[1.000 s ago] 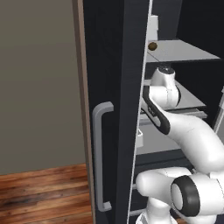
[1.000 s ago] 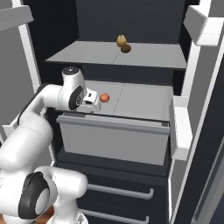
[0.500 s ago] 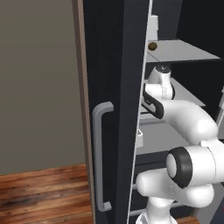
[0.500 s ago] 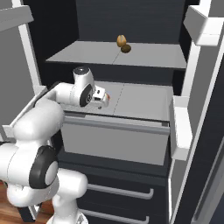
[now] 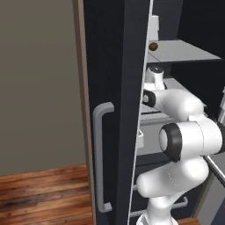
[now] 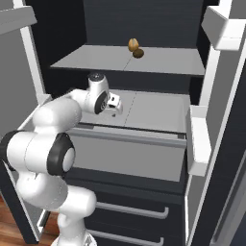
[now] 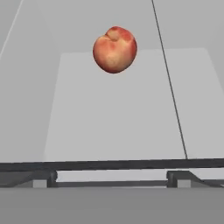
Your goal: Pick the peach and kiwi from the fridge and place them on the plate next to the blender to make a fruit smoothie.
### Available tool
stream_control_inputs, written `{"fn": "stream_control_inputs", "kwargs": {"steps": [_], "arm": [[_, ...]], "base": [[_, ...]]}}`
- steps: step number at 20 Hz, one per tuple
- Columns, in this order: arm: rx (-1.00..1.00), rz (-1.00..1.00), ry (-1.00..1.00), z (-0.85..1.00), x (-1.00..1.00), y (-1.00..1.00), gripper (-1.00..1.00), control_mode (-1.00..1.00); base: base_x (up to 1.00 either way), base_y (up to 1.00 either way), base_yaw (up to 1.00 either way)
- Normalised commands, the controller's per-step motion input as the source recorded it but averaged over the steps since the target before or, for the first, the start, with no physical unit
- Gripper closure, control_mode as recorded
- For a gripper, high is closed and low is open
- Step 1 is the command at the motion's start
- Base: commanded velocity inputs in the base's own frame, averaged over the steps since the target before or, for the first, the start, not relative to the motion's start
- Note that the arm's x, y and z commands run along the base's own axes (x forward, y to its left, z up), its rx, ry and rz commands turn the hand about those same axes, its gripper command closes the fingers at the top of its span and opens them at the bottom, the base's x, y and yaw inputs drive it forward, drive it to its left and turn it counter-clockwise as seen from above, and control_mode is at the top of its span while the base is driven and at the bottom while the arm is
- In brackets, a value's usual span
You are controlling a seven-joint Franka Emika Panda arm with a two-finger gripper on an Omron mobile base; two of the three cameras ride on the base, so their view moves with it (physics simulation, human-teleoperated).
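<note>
In the hand view the peach (image 7: 114, 49), red and orange, lies on a light grey shelf (image 7: 109, 127) of the open fridge (image 6: 144, 19), ahead of my gripper (image 7: 111, 178). The two dark fingertips (image 7: 43, 177) stand far apart with nothing between them, short of the fruit. In the right base view my gripper (image 6: 115, 103) hovers low over that middle shelf and covers the peach. A brown kiwi (image 6: 138, 53) rests on the shelf above, and it shows past the door edge in the left base view as well (image 5: 153, 45). The plate and blender are out of view.
A tan item (image 6: 133, 44) stands right beside the kiwi. The black fridge door (image 5: 114, 88) with its grey bar handle (image 5: 99, 154) stands open at my left. A white door bin (image 6: 199, 139) juts in on the right. Grey drawers (image 6: 129, 158) sit below the shelf.
My arm has swung further right and deeper over the middle shelf. The hand now covers the peach in the right base view, where it showed beside the hand before.
</note>
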Motion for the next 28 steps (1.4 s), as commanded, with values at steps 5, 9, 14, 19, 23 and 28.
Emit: {"fn": "stream_control_inputs", "kwargs": {"steps": [5, 9, 14, 19, 23, 28], "arm": [[-0.01, 0.00, -0.06, -0.34, 0.56, 0.00, -1.00, -1.00], [0.00, 0.00, -0.02, -0.23, 0.64, 0.00, -1.00, -1.00], [-0.01, 0.00, 0.00, -0.09, 0.60, 0.00, -1.00, -1.00], [0.00, 0.00, 0.00, -0.06, 0.51, 0.00, -1.00, -1.00], [0.00, 0.00, 0.00, -0.22, 0.36, 0.00, -1.00, -1.00], [0.00, 0.00, 0.00, -0.21, 0.44, 0.00, -1.00, -1.00]], "base": [[0.00, 0.00, 0.00], [0.00, 0.00, 0.00], [0.00, 0.00, 0.00], [0.00, 0.00, 0.00], [0.00, 0.00, 0.00], [0.00, 0.00, 0.00]]}}
